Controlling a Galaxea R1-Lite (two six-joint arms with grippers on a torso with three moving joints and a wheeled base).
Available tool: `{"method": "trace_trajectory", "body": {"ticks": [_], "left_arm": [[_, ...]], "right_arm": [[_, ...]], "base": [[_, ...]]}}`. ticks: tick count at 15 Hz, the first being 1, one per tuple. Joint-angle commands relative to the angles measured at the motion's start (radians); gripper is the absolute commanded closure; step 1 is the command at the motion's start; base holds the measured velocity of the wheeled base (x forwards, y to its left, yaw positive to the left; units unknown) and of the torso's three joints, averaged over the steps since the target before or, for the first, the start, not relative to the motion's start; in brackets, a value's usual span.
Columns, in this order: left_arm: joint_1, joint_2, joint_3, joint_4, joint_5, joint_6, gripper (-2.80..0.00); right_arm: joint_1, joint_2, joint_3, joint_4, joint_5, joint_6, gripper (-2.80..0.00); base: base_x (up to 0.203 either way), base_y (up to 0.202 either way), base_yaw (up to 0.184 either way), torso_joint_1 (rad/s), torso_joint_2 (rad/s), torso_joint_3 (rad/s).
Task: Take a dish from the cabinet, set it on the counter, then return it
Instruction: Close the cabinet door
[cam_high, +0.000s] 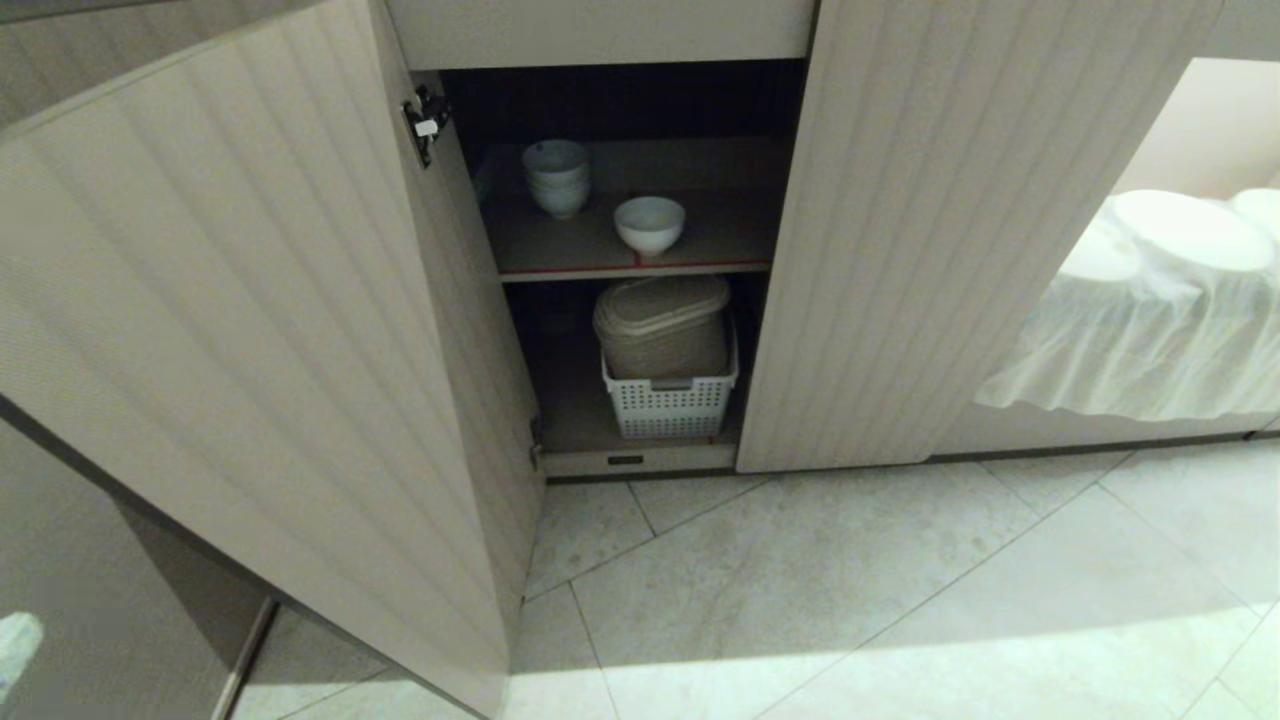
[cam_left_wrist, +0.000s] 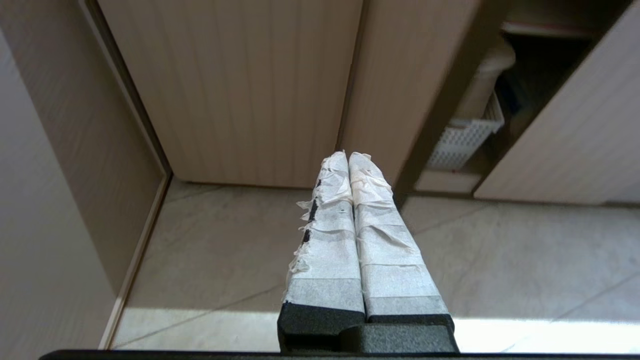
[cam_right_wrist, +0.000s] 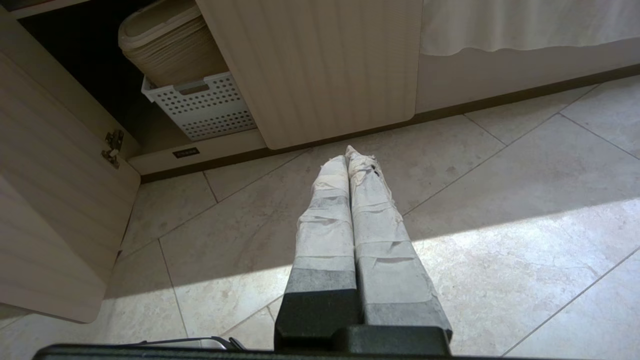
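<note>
Head view: the cabinet (cam_high: 250, 330) is seen with its left door swung wide, and the dish (cam_high: 650, 224) is found upright on the red-edged upper shelf (cam_high: 620, 262), near its front edge and just beside a stack of bowls (cam_high: 557, 177), while a lidded bin (cam_high: 662, 327) is held in a white basket (cam_high: 670, 400) on the shelf below. The left end effector (cam_left_wrist: 348, 156) is seen clenched and empty above the floor (cam_left_wrist: 225, 240) before a closed door, and the right end effector (cam_right_wrist: 350, 152) is likewise clenched and empty over the tiles, near the basket.
</note>
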Motion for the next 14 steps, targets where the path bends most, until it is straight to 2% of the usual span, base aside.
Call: {"method": "trace_trajectory", "body": {"ticks": [1, 7, 9, 14], "left_arm": [[0.003, 0.130, -0.021, -0.050, 0.017, -0.010, 0.00], [0.006, 0.224, -0.074, -0.067, 0.021, -0.018, 0.00], [0.011, 0.274, -0.082, -0.109, 0.021, -0.026, 0.00], [0.159, 0.474, -0.115, -0.331, 0.008, -0.031, 0.00]], "right_arm": [[0.000, 0.001, 0.000, -0.001, 0.000, 0.001, 0.00], [0.000, 0.001, 0.000, -0.001, 0.000, 0.001, 0.00], [0.000, 0.001, 0.000, -0.001, 0.000, 0.001, 0.00], [0.000, 0.001, 0.000, -0.001, 0.000, 0.001, 0.00]], "base": [[0.000, 0.000, 0.000, 0.000, 0.00, 0.000], [0.000, 0.000, 0.000, 0.000, 0.00, 0.000], [0.000, 0.000, 0.000, 0.000, 0.00, 0.000], [0.000, 0.000, 0.000, 0.000, 0.00, 0.000]]}}
